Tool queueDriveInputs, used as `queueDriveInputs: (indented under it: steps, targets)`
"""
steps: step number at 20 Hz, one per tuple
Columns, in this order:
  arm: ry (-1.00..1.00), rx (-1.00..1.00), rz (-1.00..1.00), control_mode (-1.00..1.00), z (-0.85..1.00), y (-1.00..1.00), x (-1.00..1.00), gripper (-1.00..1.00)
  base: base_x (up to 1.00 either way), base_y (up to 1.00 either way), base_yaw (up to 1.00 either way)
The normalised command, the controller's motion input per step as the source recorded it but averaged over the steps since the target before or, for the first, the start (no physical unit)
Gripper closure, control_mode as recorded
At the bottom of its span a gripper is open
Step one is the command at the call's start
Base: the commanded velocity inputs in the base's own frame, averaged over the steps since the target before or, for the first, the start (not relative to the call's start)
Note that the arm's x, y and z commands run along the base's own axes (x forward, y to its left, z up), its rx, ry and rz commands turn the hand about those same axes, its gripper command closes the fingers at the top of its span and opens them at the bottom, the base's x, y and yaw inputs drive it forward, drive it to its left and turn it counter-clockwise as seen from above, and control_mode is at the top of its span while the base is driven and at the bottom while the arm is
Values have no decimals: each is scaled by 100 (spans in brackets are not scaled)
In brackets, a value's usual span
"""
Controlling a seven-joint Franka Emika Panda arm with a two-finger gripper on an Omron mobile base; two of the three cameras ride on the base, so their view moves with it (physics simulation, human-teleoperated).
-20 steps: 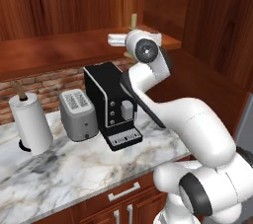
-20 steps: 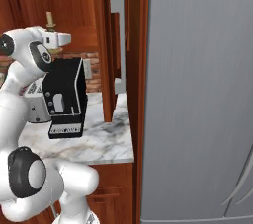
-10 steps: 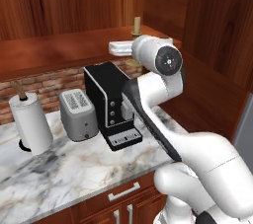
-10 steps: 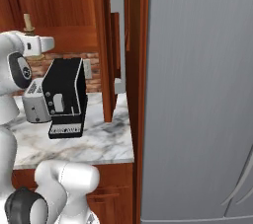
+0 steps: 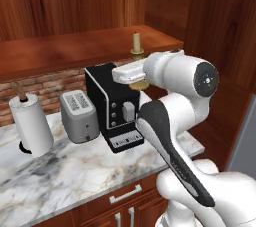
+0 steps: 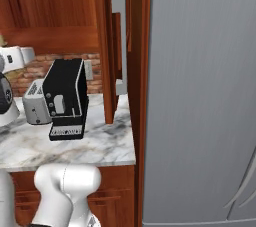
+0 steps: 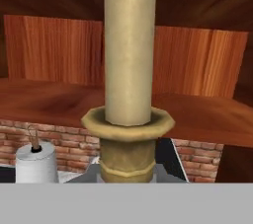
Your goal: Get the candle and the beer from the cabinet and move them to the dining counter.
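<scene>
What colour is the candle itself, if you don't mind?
Cream, above a brass holder; the candle shows best in the hand view.

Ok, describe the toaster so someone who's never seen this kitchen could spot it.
Find the marble counter under the brick wall. The toaster stands between the paper towel roll and the black coffee machine: a low silver box, shorter than both.

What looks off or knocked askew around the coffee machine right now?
Nothing stands out. The candle is upright in the shut gripper above the coffee machine; the toaster and paper towel roll stand straight.
</scene>
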Motion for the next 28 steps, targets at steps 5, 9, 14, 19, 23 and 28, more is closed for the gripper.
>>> queueDriveInputs:
  steps: [5,9,14,19,23,28]
  targets:
    - [3,-13,24,-100,-20,23,-82,100,0,0,0]
    - [3,-14,26,-100,-24,17,-78,100,0,0,0]
    - [0,-13,26,-100,-26,8,-83,100,0,0,0]
    - [0,-8,21,-100,-26,11,-84,100,0,0,0]
    - [2,-3,5,-100,-25,7,-54,100,0,0,0]
    - [4,0,0,-100,-6,0,-3,100,0,0,0]
